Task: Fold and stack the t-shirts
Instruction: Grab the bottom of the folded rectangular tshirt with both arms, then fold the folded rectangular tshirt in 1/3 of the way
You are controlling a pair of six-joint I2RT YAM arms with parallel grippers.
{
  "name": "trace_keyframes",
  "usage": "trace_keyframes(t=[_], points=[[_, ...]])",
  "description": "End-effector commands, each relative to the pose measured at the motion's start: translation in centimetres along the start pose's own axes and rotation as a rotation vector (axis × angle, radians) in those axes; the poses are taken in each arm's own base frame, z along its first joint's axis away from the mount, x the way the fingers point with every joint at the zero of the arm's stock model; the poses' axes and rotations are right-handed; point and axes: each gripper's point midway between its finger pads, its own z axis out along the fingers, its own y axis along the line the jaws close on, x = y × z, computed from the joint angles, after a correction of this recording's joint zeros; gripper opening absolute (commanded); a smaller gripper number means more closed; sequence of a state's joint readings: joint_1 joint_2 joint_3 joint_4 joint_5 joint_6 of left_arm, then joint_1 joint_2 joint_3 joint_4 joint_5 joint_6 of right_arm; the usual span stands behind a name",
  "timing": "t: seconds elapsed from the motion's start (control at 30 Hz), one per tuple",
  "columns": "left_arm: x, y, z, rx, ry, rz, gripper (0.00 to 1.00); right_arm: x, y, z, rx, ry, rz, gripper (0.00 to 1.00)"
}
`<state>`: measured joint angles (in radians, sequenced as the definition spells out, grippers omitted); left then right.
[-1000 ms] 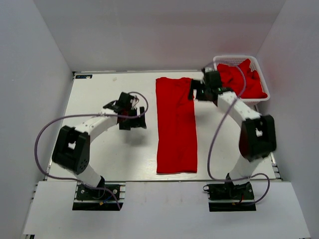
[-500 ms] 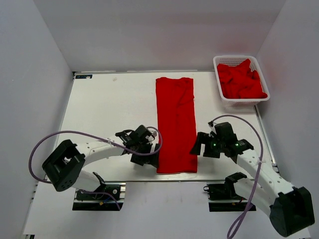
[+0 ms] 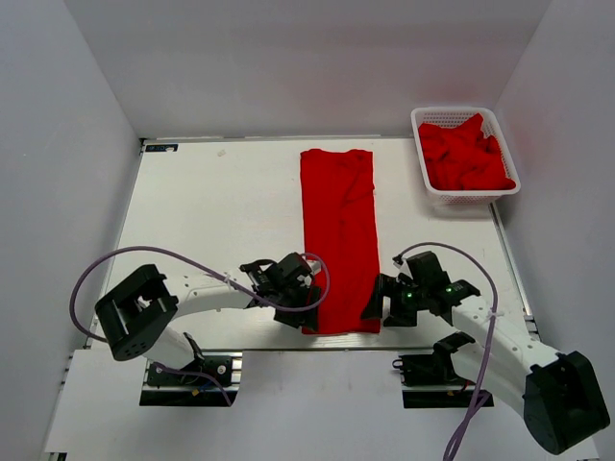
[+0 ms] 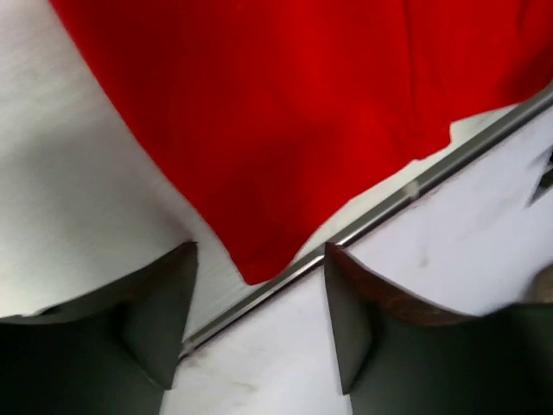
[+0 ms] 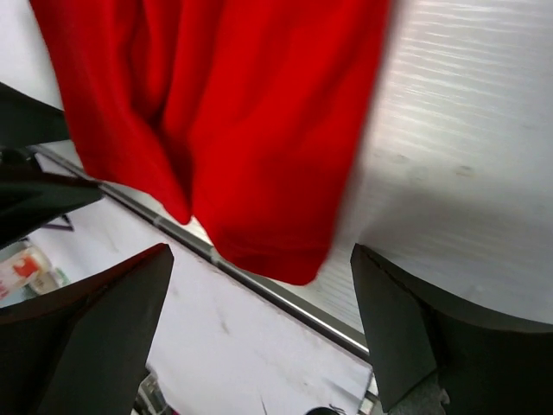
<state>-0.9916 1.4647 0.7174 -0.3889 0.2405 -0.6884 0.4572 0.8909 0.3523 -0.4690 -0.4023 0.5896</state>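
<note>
Starting on the left, we find our left gripper [image 3: 309, 312] at the shirt's near corner, jaws apart, nothing pinched. The shirt [image 3: 338, 240] lies mid-table as a long folded strip. It looks soft, light and floppy, so we judge its two near corners the best hold. Our right gripper [image 3: 377, 305] gapes wide beside the other corner. The table [image 3: 211, 211] is smooth white, boxed by pale walls [image 3: 288, 58]. A basket [image 3: 452, 112] far right holds more shirts [image 3: 466, 154].

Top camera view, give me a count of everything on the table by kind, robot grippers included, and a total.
Red t-shirt laid out flat in a long strip: 1
White basket: 1
Heap of red shirts in the basket: 1 (how many shirts it holds cannot be told)
Grippers: 2, the left gripper and the right gripper
Total: 5
</note>
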Motion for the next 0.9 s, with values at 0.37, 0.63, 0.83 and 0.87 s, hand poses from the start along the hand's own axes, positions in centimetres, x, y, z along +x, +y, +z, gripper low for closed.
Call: trace_keyframes(t=[0.37, 0.63, 0.83, 0.87], points=[[2.4, 1.2, 1.5, -0.045, 0.066, -0.003, 0.00, 1.4, -1.1, 0.6, 0.071, 0.064, 0.006, 0.00], [-3.3, -1.7, -1.6, -0.039, -0.128, 0.077, 0.00, -1.7, 1.1, -0.2, 0.056, 0.000, -0.072, 0.00], [-8.9, -1.5, -3.7, -0.170, -0.262, 0.051, 0.00, -6.8, 2.2, -0.8, 0.121, -0.122, -0.137, 0.00], [-9.7, -1.2, -3.9, -0.194, -0.277, 0.040, 0.00, -8.0, 2.7, -1.0, 0.130, -0.149, -0.146, 0.00]])
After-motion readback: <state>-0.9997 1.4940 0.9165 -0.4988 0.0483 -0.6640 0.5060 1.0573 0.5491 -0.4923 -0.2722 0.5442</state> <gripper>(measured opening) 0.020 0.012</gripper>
